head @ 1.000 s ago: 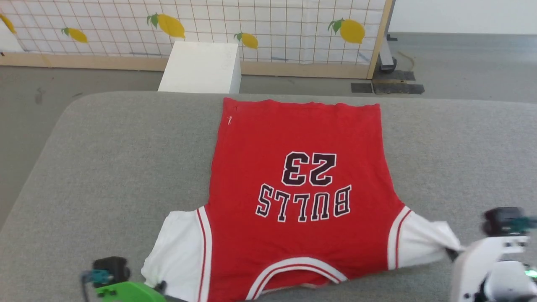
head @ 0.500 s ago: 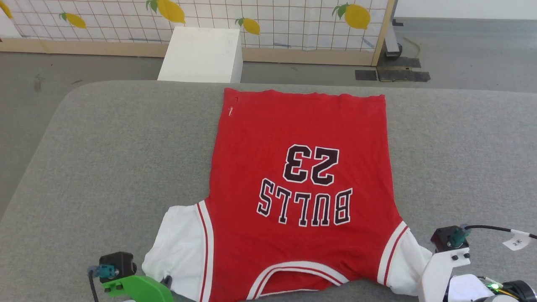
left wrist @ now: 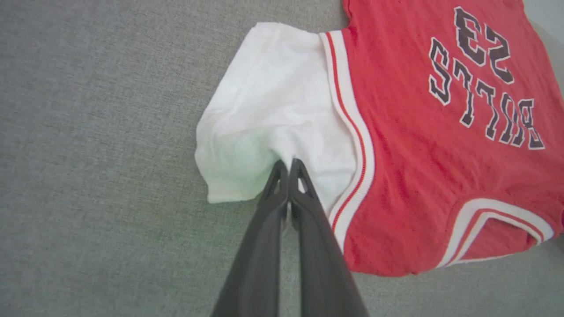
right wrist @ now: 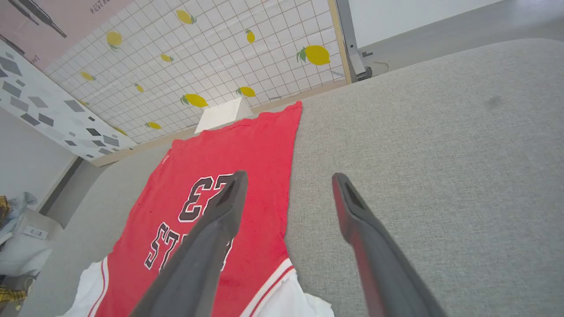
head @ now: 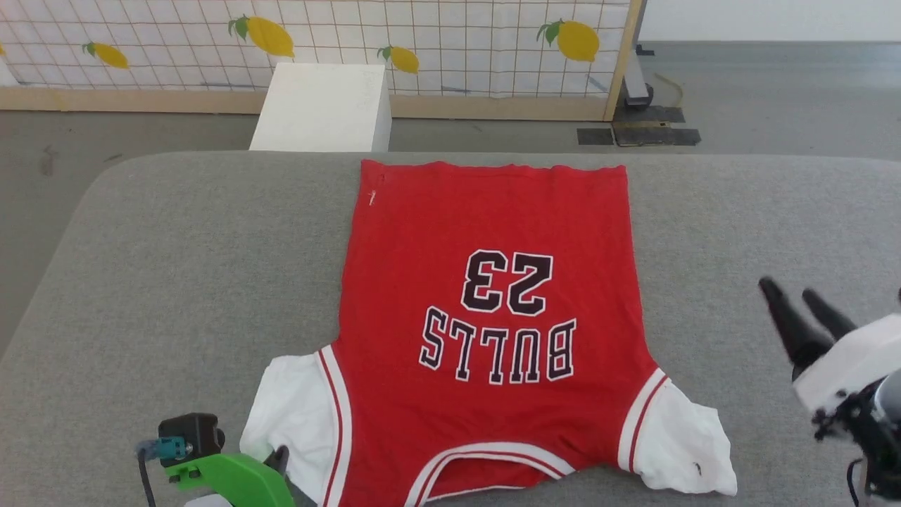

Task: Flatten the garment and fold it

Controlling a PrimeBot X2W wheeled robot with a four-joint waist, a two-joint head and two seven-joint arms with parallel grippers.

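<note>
left wrist view: at the worktop's [head: 176, 267] near edge, the left gripper [left wrist: 288, 166] is clamped tight on the garment [head: 486, 225] by its white sleeve [left wrist: 264, 101]. the right gripper [head: 790, 290] hovers by the right edge, fingers spread wide, empty. the garment lies flat mid-worktop, collar near, hem by the far edge.

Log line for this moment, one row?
garment: spread print-up, sleeves rumpled | left end effector: shut on garment | right end effector: open, off garment
</note>
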